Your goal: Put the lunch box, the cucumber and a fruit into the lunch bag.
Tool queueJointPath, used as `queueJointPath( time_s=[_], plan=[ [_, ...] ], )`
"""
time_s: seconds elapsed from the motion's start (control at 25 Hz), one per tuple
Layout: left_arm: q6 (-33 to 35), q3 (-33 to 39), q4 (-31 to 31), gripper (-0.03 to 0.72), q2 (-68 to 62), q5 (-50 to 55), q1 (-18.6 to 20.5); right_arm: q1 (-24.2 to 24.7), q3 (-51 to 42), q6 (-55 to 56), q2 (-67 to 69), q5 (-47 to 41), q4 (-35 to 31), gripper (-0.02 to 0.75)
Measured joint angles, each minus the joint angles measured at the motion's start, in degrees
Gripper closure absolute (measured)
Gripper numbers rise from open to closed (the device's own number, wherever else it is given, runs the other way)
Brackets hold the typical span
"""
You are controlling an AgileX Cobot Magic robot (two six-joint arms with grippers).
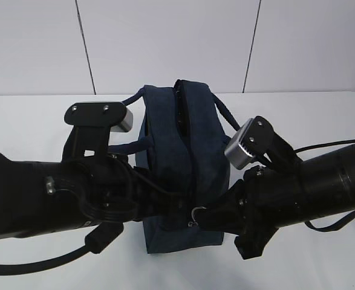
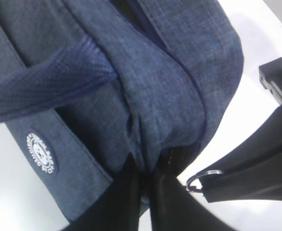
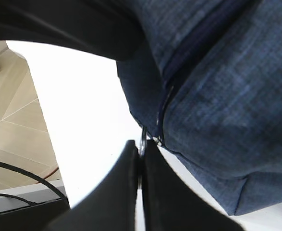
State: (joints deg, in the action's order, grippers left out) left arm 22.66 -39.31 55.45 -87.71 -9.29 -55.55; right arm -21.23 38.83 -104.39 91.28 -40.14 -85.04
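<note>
A dark navy lunch bag (image 1: 180, 163) stands upright near the middle of a white bench (image 1: 20, 121), its two loop handles hanging to either side. The zipper along its top ridge gapes open at the far end and looks closed toward the near end.

Two black robot arms reach in from the near edge of the bench and meet at the near end of the bag. The left hand (image 2: 145, 192) is pinched shut on a fold of the bag's fabric just beside the end of the zipper, puckering the cloth. The right hand (image 3: 140, 163) is closed tight on the silver ring zip pull (image 3: 143, 139), which hangs at the bag's near end well above the bench surface.

In the left wrist view, a round white logo patch (image 2: 41, 153) shows on the bag's side below one handle (image 2: 44, 84).
</note>
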Motion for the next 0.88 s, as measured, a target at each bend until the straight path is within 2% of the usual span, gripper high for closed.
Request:
queueJointPath(
  time_s=[0.88],
  plan=[
    [0.0,0.0,0.0,0.686,-0.1,-0.1,0.0,0.0,1.7,3.4,-3.3,0.3,1.0,0.751]
  ],
)
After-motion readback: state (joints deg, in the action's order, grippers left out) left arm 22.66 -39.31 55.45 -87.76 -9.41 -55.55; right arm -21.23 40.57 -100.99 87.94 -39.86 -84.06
